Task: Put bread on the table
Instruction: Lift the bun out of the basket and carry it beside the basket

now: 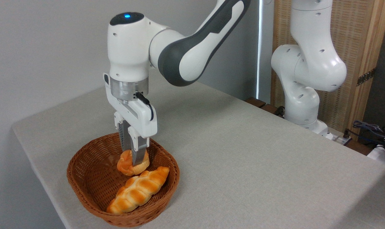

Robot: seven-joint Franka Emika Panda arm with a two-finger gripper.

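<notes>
the bread (127, 165) sits inside the wicker basket (87, 165), toward its rear half, directly beneath the tool (132, 159). the tool points straight down from above, so the bun lies on the tool's own vertical line, not off to either side. the near finger crosses the bun's top and front face; the far finger is partly hidden behind it. the fingers stand narrowly apart and appear clenched on the bread, with the bun pinched between them. whether the bun's base rests on the basket floor or is just clear of it cannot be told.

the braided loaf (138, 190) lies in front, long axis running from near-left to far-right, its far end close against the bun.

judgement: the bare tabletop (249, 159) lies to the right of the basket. the coming move calls for a straight lift over the rim, then travel right.
</notes>
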